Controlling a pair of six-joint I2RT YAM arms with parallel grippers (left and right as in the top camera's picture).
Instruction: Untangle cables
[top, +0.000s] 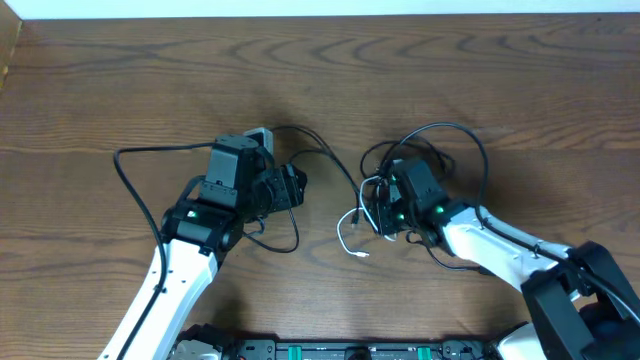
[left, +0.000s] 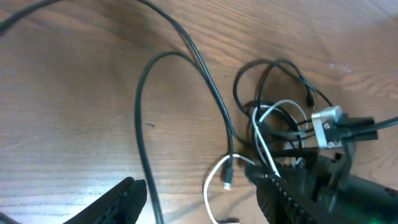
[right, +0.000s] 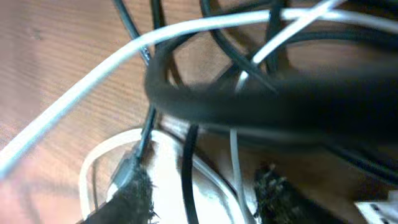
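Overhead: thin looped cables (top: 440, 125), woodgrain table (top: 120, 80)

White arm links (top: 185, 285), black wrist housings (top: 235, 170), green wrist lights (top: 193, 212).

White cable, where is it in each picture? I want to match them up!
Overhead: the white cable curls just right of the middle, at the left edge of the tangle.
Left wrist: the white cable loops in the tangle right of centre, and its tail curves down at the bottom middle.
Right wrist: the white cable slants from lower left to top right, very close.
Shared landmark: the black cables tangled with it.
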